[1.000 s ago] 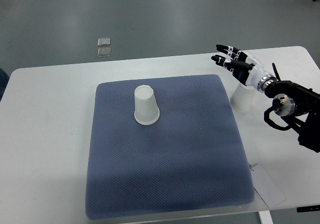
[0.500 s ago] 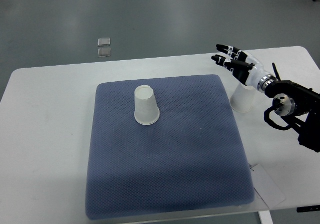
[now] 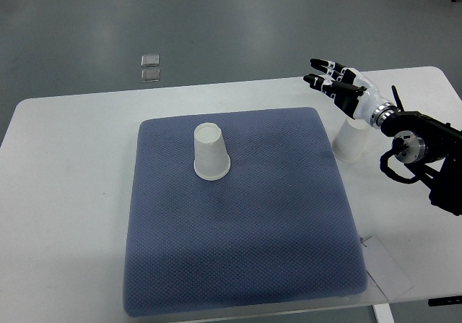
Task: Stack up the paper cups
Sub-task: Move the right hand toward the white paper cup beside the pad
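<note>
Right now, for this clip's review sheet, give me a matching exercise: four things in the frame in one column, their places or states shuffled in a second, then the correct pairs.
Things:
1. cup on mat
2. cup off mat
3. right hand
4. mat

Places or states:
A. fingers spread, holding nothing
B. blue, lying flat on the white table
C. upside down, left of centre on the blue surface
D. on the bare table, just past the blue surface's right edge, under the wrist

Pairs: 1-C, 2-D, 3-A, 4-B
</note>
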